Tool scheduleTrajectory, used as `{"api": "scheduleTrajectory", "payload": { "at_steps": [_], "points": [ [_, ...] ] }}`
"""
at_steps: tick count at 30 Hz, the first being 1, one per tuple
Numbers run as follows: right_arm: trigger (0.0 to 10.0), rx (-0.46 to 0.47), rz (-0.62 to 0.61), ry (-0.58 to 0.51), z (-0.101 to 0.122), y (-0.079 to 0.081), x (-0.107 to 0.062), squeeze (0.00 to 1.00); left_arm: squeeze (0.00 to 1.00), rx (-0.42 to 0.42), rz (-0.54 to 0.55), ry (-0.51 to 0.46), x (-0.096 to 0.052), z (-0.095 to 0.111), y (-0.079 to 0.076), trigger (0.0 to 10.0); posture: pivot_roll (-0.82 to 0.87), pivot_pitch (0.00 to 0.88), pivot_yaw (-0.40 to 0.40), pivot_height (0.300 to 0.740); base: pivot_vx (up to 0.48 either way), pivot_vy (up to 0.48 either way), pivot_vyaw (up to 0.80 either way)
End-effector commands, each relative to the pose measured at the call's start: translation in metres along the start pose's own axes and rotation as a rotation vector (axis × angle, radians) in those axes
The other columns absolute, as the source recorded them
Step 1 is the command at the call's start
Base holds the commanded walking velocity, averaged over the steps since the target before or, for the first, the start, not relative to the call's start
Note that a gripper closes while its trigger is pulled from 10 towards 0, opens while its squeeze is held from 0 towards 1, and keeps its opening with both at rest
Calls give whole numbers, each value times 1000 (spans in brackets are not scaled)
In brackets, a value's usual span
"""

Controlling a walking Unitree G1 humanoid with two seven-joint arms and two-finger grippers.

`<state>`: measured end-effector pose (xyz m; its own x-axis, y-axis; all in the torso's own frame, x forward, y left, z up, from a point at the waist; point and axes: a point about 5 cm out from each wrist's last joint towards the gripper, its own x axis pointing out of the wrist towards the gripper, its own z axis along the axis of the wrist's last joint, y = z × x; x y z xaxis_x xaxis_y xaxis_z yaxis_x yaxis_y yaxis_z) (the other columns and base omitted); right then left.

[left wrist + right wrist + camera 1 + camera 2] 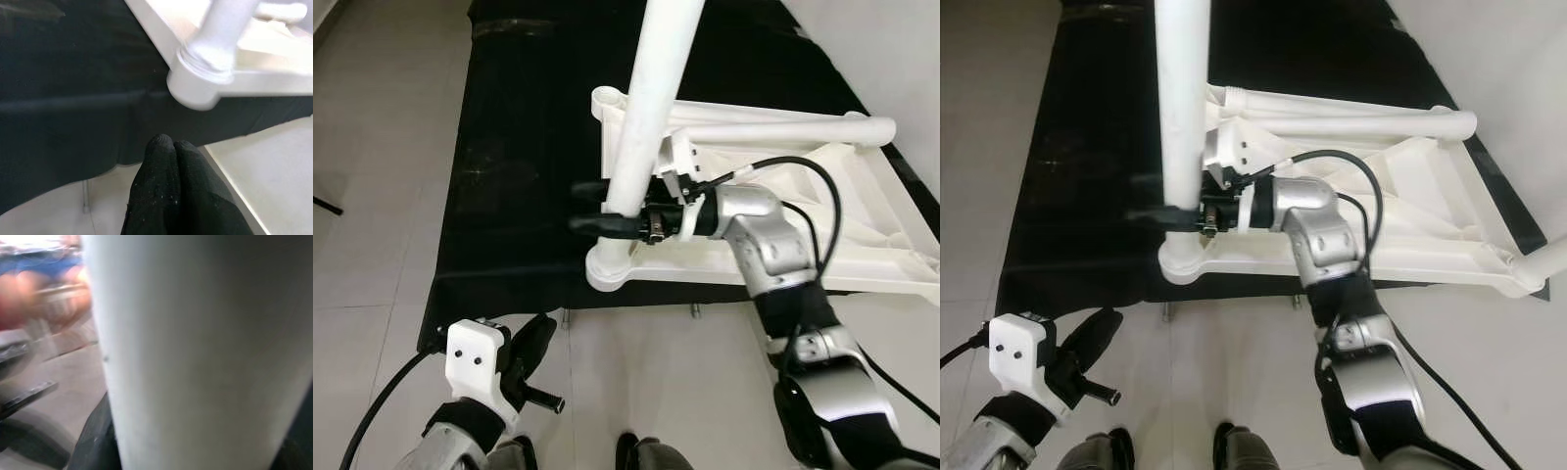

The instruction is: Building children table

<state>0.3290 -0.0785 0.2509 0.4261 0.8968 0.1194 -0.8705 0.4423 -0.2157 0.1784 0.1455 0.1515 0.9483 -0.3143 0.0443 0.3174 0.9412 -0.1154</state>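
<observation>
Legs (773, 130) lie loose on tabletop (862, 220) beside grasped leg (646, 108).

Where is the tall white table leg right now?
The table leg stands upright in the corner socket of the upside-down white tabletop, near the black mat's front edge, with the right claw clamped around it.

Right arm (773, 245): silver rounded shells, black joint bands, black cable (803, 171) looping from wrist toward 5 o'clock. Right gripper (592, 206): long black fingers. Left arm (440, 446): silver, black cuff, white boxy wrist block (475, 357) with two dark screws, black cable. Left gripper (168, 147): black fingers, textured.
</observation>
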Motion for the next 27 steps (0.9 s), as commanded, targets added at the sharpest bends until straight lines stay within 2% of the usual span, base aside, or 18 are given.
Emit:
{"api": "scheduleTrajectory", "payload": {
  "at_steps": [1,2,3,4,5,7,10,13,14,16,17,18,19,22,23,24,25,27],
  "points": [
    [0,-2,-667,324,-46,1,-39,0,0,-9,-12,21,1,-5,4,10000,-146,219,-134,740,0,0,0],
    [0,-2,-667,324,-46,1,-39,0,0,-9,-12,21,1,-5,4,10000,-146,219,-134,740,0,0,0],
    [0,39,-696,382,-61,27,-42,0,0,-4,-14,18,4,-5,6,10000,-142,210,-122,740,0,0,0],
    [0,39,-696,382,-61,27,-42,0,0,-4,-14,18,4,-5,6,10000,-142,210,-122,740,0,0,0],
    [0,110,-523,346,-73,61,-22,0,0,4,-18,21,10,-8,11,10000,-133,162,-113,740,0,0,0],
    [0,110,-523,346,-73,61,-22,0,0,4,-18,21,10,-8,11,10000,-133,162,-113,740,0,0,0],
    [0,139,-497,312,-75,62,-7,0,0,7,-8,21,14,-11,17,10000,-131,145,-113,740,0,0,0],
    [0,150,-492,312,-76,63,-4,0,0,9,0,18,14,-11,18,10000,-130,141,-113,740,0,0,0],
    [10000,160,-482,316,-76,64,-2,0,0,11,15,14,14,-11,19,10000,-131,140,-113,740,0,0,0],
    [10000,160,-482,316,-76,64,-2,0,0,11,15,14,14,-11,19,10000,-131,140,-113,740,0,0,0],
    [10000,194,-441,287,-73,66,1,0,0,12,23,10,14,-11,20,10000,-137,141,-111,740,0,0,0],
    [10000,241,-368,227,-62,69,8,1000,0,11,21,8,14,-11,21,10000,-138,143,-114,740,0,0,0],
    [10000,266,-303,159,-50,69,13,1000,0,8,15,8,15,-11,20,10000,-137,147,-114,740,0,0,0],
    [10000,277,-242,102,-40,68,17,1000,0,7,9,8,15,-11,20,10000,-138,149,-114,740,0,0,0],
    [10000,178,11,29,-20,62,18,1000,0,2,1,7,15,-10,18,10000,-131,163,-116,740,0,0,0],
    [10000,178,11,29,-20,62,18,1000,0,2,1,7,15,-10,18,10000,-131,163,-116,740,0,0,0],
    [10000,135,106,26,-17,60,17,1000,0,0,-1,5,15,-10,17,10000,-129,165,-117,740,0,0,0],
    [10000,110,158,28,-15,58,16,1000,0,-1,-3,4,14,-10,17,10000,-127,166,-117,740,0,0,0]
  ]
}}
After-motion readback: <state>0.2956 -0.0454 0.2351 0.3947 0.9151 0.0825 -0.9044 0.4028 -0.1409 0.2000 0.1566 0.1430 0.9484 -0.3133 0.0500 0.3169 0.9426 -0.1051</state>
